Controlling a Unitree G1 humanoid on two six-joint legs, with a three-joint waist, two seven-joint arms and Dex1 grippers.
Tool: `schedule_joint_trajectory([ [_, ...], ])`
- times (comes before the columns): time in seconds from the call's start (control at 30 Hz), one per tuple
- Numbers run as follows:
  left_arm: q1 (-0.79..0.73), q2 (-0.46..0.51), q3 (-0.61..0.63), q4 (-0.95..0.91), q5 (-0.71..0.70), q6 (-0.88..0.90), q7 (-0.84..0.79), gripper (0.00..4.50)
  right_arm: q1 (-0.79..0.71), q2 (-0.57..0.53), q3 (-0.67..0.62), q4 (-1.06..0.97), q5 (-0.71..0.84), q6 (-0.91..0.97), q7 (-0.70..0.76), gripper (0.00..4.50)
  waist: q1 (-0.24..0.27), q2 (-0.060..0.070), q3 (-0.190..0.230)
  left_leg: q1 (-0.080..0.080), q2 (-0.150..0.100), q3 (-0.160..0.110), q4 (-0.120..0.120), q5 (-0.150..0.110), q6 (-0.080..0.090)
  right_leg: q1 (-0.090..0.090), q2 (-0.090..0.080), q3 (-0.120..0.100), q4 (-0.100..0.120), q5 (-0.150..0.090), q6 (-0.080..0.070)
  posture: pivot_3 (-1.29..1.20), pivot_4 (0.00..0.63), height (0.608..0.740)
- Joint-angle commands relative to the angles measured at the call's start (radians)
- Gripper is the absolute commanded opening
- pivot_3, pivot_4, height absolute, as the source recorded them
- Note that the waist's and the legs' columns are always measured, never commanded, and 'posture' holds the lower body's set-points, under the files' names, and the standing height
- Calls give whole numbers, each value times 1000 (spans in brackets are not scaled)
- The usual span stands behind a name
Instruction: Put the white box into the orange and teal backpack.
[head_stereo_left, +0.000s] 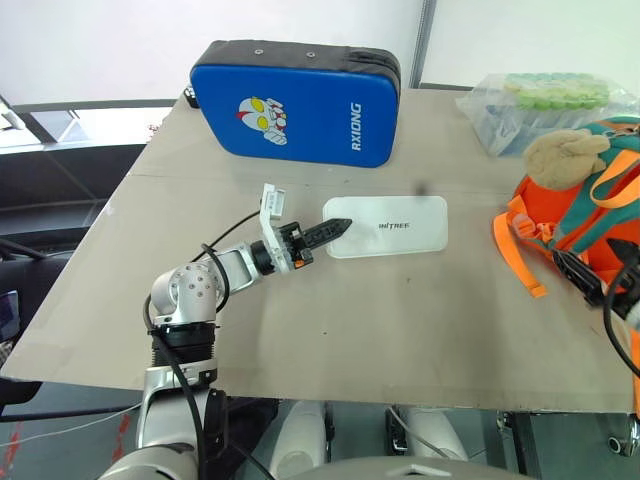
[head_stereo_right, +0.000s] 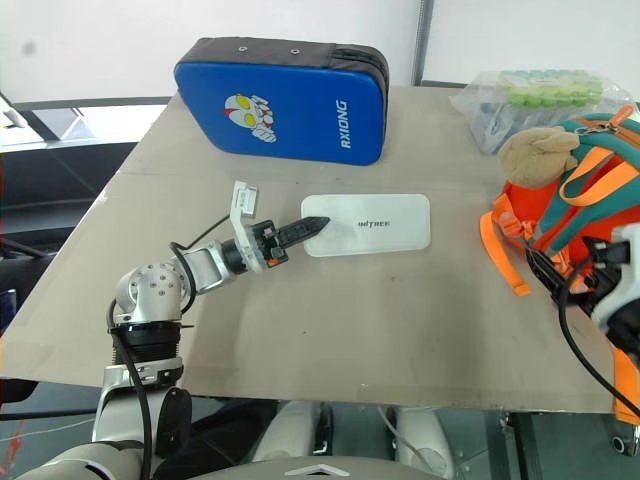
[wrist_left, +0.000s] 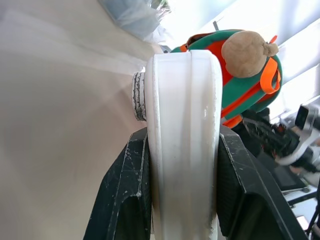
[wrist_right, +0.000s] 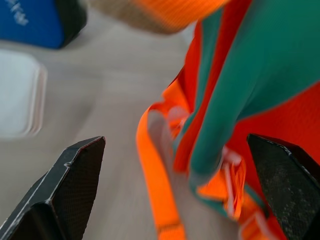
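Left gripper (head_stereo_left: 338, 229) jaws clamp end of flat white plastic box (head_stereo_left: 390, 226) at bench centre; right gripper (wrist_right: 175, 190) jaws wide open beside orange-teal fabric backpack (head_stereo_left: 585, 215) at right edge. Risk: edge grip slips, box drops

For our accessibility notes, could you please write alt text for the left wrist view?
The left gripper is shut on the white box, its black fingers clamping the box's edge on both sides. Beyond the box stands the backpack with its beige plush toy, on the table.
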Motion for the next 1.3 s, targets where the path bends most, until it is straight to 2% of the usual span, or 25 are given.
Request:
schedule_joint_trajectory([
  [0.03,4,2,16,-120,-28,-26,2,1059,-122,-2,77,114,-104,-86,-93,4500,1,0,0,0,0,0,0,0,0,0,0,0,0,0,0,0,150,740],
  [0.13,22,-5,23,-165,-42,-23,24,1059,-206,-6,130,202,-179,-191,-116,4500,5,0,1,-1,0,0,0,0,0,-1,0,0,0,0,0,0,150,740],
  [0.17,26,-10,28,-175,-44,-25,33,1059,-228,-5,144,220,-188,-218,-112,3962,6,1,1,-1,0,0,0,0,0,-1,0,0,0,0,1,0,150,740],
  [0.23,36,-19,38,-187,-44,-33,53,1059,-262,-11,185,245,-208,-267,-91,3394,5,1,1,-2,0,0,-1,0,0,-2,0,0,-1,-1,1,0,150,740],
  [0.3,44,-23,43,-194,-39,-46,63,1059,-286,-12,212,271,-228,-307,-80,2462,3,1,1,-2,0,1,0,0,0,-1,0,0,-1,-1,1,0,150,740],
  [0.33,48,-25,47,-194,-36,-54,69,1059,-299,-11,220,285,-235,-327,-75,2186,2,1,1,-2,0,1,0,0,0,-2,0,1,-1,0,1,0,150,740],
  [0.37,49,-29,52,-193,-33,-64,77,1059,-309,-13,229,296,-240,-345,-65,1564,2,1,1,-1,0,1,0,0,0,-1,0,1,0,0,1,0,150,740],
  [0.47,43,-45,78,-177,-27,-103,110,1059,-343,-23,263,318,-236,-386,-11,194,2,1,1,-1,0,1,0,0,0,-2,0,0,0,0,1,0,150,740],
  [0.6,16,-74,130,-151,-25,-175,165,1059,-423,-35,318,340,-199,-444,112,85,-2,2,2,-1,0,1,0,0,0,-2,0,1,0,0,1,0,150,740],
  [0.7,-20,-82,193,-114,-18,-245,222,1059,-548,-39,352,373,-150,-483,224,85,-4,4,3,-1,0,2,0,0,0,-3,0,1,1,0,1,0,150,740],
  [0.9,-58,-65,283,-106,-32,-326,307,1059,-733,-23,383,361,-10,-444,352,85,0,5,4,-5,1,0,-1,1,-1,-7,0,1,0,0,1,0,150,740],
  [1.07,-35,-26,333,-141,-49,-341,338,1059,-763,-20,458,355,43,-418,444,85,6,4,4,-8,3,0,-1,3,-5,-7,-2,0,-2,0,1,0,150,740],
  [1.3,74,86,396,-256,-109,-305,336,1059,-659,-32,554,292,136,-345,592,85,7,4,5,-10,2,-1,0,3,-5,-8,-5,-3,-2,0,1,0,150,740],
])
